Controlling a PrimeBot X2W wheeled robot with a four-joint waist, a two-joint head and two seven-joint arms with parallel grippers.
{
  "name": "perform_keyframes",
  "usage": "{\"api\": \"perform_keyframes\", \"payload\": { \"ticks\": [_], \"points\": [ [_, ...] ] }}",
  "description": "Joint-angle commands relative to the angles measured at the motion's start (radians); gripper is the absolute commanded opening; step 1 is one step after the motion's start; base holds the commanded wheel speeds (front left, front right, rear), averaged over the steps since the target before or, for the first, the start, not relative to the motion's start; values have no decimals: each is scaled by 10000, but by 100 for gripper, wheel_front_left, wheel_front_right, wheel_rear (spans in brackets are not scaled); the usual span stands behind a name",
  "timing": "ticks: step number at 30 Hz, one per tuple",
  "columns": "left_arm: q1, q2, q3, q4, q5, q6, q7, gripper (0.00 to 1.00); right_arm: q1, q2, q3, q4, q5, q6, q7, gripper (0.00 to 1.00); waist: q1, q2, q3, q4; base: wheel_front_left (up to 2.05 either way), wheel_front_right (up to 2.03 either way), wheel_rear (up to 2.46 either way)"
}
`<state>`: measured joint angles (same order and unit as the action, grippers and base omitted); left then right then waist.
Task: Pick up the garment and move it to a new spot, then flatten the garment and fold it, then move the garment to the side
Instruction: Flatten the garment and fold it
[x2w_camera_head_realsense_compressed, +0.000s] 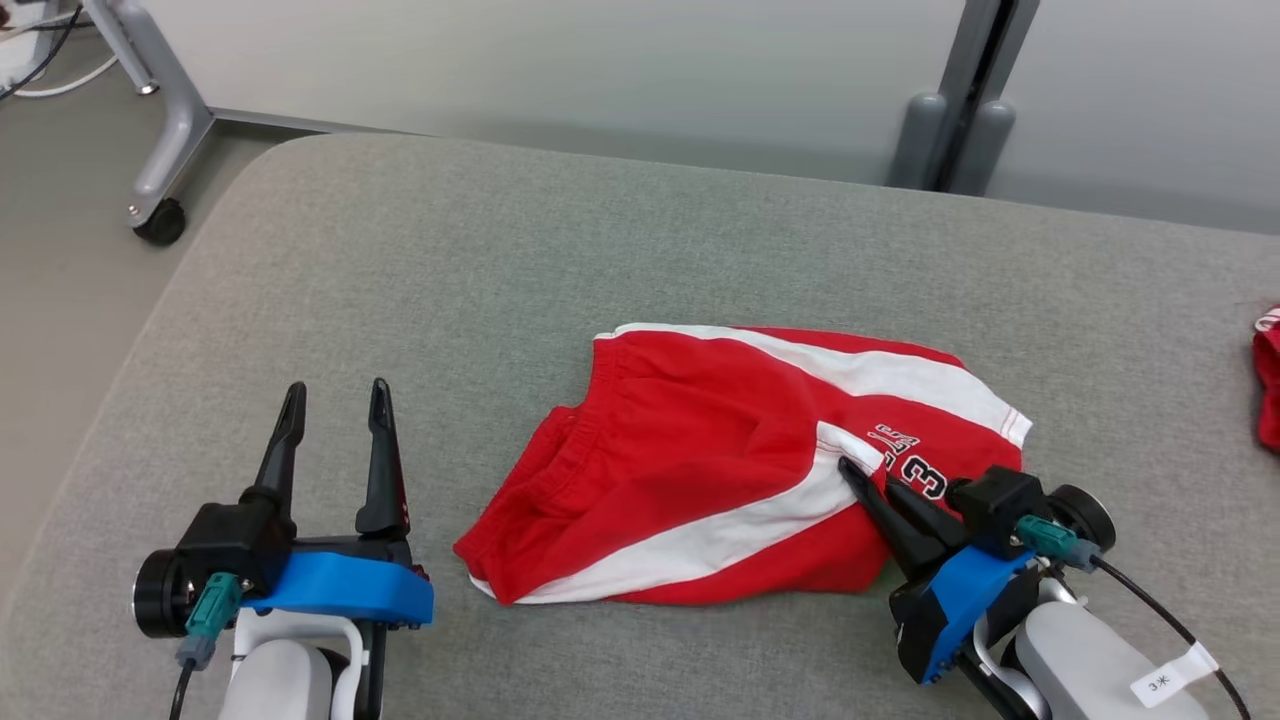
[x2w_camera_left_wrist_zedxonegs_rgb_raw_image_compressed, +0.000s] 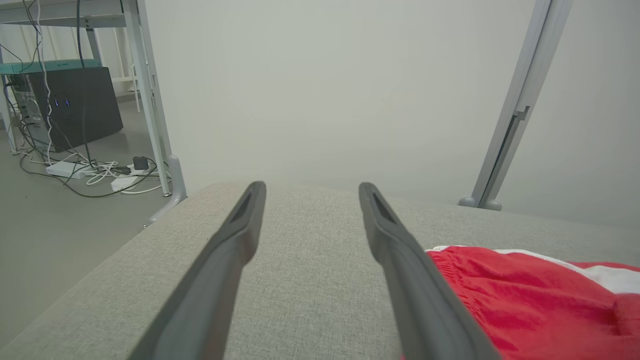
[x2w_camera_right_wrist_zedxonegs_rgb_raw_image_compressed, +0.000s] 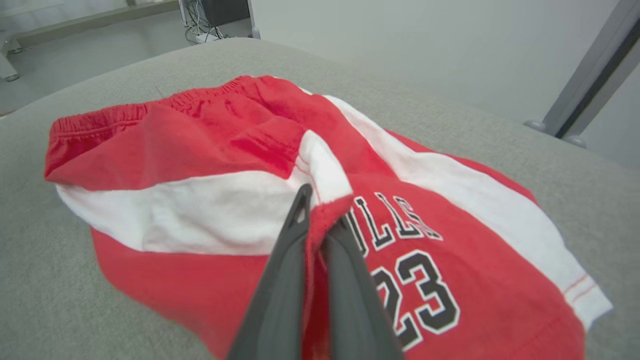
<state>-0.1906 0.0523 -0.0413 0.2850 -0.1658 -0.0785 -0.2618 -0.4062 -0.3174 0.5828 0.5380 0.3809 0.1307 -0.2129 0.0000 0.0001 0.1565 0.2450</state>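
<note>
The right gripper (x2w_camera_head_realsense_compressed: 866, 476) is clenched on a raised pleat of the garment (x2w_camera_head_realsense_compressed: 690, 450), a pair of red shorts with white stripes. Its two dark fingers pinch the cloth where a white stripe meets the black lettering. The shorts lie rumpled on the grey padded table (x2w_camera_head_realsense_compressed: 400, 260), right of centre, with the elastic waistband turned toward the left gripper (x2w_camera_head_realsense_compressed: 337, 392). That gripper rests released, fingers spread over bare padding, near the waistband and apart from it. A second red cloth (x2w_camera_head_realsense_compressed: 1268, 380) sits at the table's right edge, well apart from the shorts. Beyond the table stand a grey frame leg on a black caster (x2w_camera_head_realsense_compressed: 160, 221) and a dark upright post (x2w_camera_head_realsense_compressed: 965, 90) against pale panels. In count: two grippers, one pair of shorts, one other red cloth. The right wrist view shows the number 23 (x2w_camera_right_wrist_zedxonegs_rgb_raw_image_compressed: 420, 295) whole, while in the head view the fingers partly cover it. The left wrist view adds a dark box (x2w_camera_left_wrist_zedxonegs_rgb_raw_image_compressed: 80, 105) under a desk and loose cables (x2w_camera_left_wrist_zedxonegs_rgb_raw_image_compressed: 95, 172) on the floor.
</note>
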Motion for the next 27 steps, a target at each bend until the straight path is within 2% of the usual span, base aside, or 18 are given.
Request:
{"api": "perform_keyframes", "payload": {
  "ticks": [1, 9, 16, 21, 27],
  "points": [
    [98, -20, 75, 10, 16, 47, -44, 100, 186, 25, -112, -177, -45, 2, -179, 0, 0, -1, -134, -199, 0, 0, 0],
    [633, -22, 249, -32, -4, 25, -44, 100, 1688, 93, -784, -1849, -784, 2, -495, 0, 0, -1, -393, -1037, 0, 0, 0],
    [624, -22, 119, -40, -96, 36, -44, 100, 3840, 191, -1085, -2709, -1325, 2, -522, 0, 0, -1, -373, -1349, 0, 0, 0],
    [588, -21, 95, -23, -81, 45, -44, 100, 4599, 219, -1296, -2985, -1541, 2, -527, 0, 0, -1, -397, -1476, 0, 0, 0],
    [669, -22, 148, -46, -33, 28, -46, 100, 5368, 543, -2737, -3235, -1428, 2, -530, 0, 0, -1, -444, -1673, 0, 0, 0]
  ]
}}
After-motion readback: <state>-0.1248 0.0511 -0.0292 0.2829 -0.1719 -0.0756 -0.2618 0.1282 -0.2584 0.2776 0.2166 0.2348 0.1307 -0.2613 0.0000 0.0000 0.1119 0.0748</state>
